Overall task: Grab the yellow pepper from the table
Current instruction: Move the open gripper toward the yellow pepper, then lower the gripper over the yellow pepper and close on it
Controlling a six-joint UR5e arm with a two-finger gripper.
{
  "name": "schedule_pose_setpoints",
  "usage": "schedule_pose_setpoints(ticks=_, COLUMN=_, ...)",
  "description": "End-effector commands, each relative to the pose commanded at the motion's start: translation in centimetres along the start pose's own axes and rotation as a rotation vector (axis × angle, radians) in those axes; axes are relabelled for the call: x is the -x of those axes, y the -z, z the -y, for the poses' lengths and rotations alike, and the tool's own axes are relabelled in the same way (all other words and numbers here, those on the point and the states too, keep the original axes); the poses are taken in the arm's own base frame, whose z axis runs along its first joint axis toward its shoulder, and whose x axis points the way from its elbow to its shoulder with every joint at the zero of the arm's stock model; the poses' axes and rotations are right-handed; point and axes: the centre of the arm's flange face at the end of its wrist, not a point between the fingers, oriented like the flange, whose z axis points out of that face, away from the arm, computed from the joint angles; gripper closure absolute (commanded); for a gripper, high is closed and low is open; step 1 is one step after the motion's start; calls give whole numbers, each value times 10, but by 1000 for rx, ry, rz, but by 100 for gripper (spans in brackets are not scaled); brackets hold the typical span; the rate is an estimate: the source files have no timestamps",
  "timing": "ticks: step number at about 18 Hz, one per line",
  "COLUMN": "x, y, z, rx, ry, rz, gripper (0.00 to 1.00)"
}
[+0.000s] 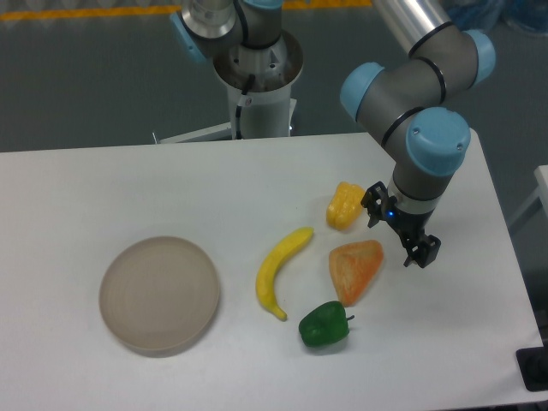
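4 pieces of toy food lie on the table (103, 188), all to the right of the round grey plate (159, 294). Farthest from the plate is the yellow pepper (345, 205), resting on the tabletop. Nearest is the banana (280, 270), then the green pepper (324, 325) and the pale-orange wedge (355, 268). Just right of the yellow pepper, the gripper (400, 231) has its 2 fingers spread, pinching nothing.
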Motion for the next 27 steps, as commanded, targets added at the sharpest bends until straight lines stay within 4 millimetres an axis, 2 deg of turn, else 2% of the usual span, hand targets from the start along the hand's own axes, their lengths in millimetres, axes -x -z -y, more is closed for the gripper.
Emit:
schedule_pose_setpoints(ticks=7, x=-3, y=-1, z=2, rx=-1, ry=6, rz=-5, gripper=0)
schedule_pose_setpoints(ticks=11, x=-20, y=-11, z=1, rx=14, ry=23, rz=-38, gripper=0)
schedule_pose_setpoints(ticks=17, x=-70, y=-30, z=-1, rx=18, ry=44, rz=-97, gripper=0)
schedule_pose_setpoints(ticks=19, x=-81, y=-32, z=-3, rx=21, ry=46, rz=-106, gripper=0)
schedule_pose_setpoints(ticks=22, x=-84, y=-28, z=-4, rx=38, ry=46, rz=-103, gripper=0)
schedule_pose_setpoints(ticks=27, x=-87, y=-41, z=-7, rx=120, ry=121, rz=-114, gripper=0)
